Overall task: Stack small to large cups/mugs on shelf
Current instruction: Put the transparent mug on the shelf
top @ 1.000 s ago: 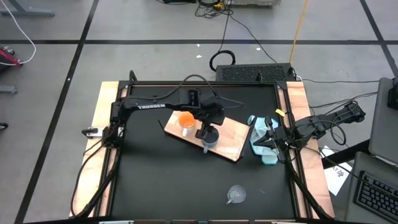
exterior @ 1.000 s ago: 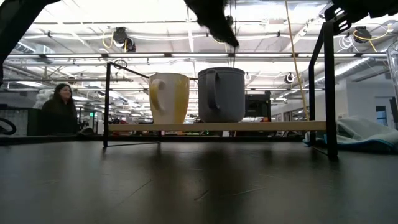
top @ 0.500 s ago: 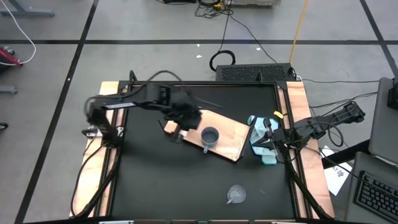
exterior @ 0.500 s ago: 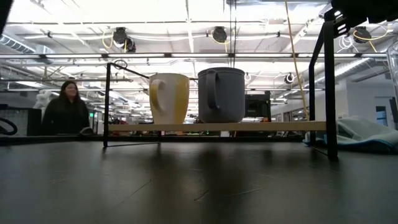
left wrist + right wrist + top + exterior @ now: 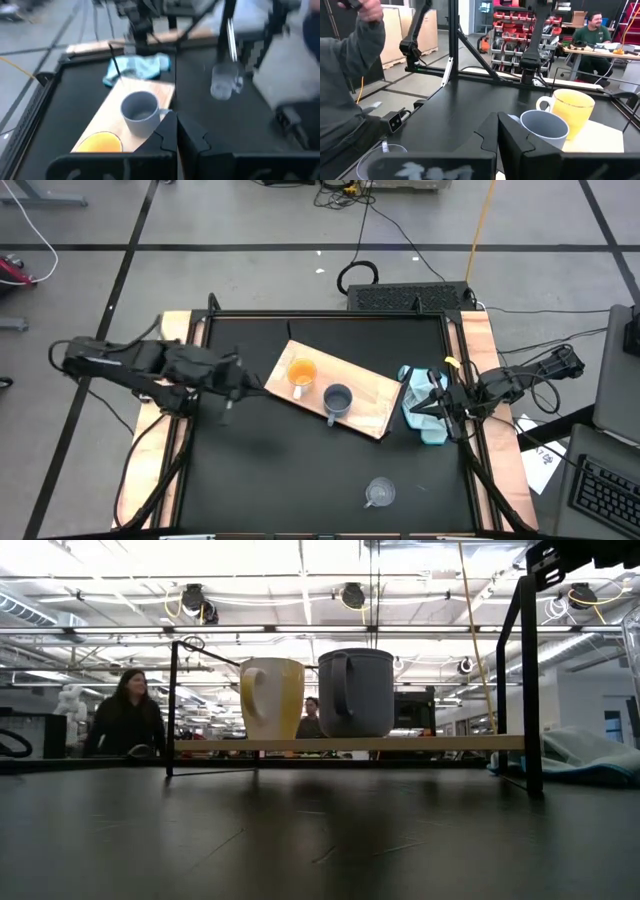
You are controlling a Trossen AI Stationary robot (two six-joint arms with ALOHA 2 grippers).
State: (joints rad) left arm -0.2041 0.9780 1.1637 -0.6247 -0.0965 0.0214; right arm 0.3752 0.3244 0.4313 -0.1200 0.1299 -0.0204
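The left gripper (image 5: 232, 385) hangs over the counter's (image 5: 260, 470) matte black left side, its dark angular fingers (image 5: 167, 132) closed together on nothing; just beyond them lies the flat light-wood shelf (image 5: 370, 405), bearing the glossy yellow mug (image 5: 301, 372) and, beside it, the rounded grey-blue mug (image 5: 338, 399); the clear glass cup (image 5: 379, 493) stands well apart on bare counter; the right gripper (image 5: 432, 408) waits over the rumpled light blue cloth (image 5: 428, 395), fingers (image 5: 487, 132) closed, empty.

Blue cloth (image 5: 424, 404) bunched at the table's (image 5: 300, 470) right edge. Black perforated box just past the table's far edge, coiled cable (image 5: 357, 277) beside it. Person (image 5: 125, 713) walking beyond the table, another seated (image 5: 592, 31) at a desk.
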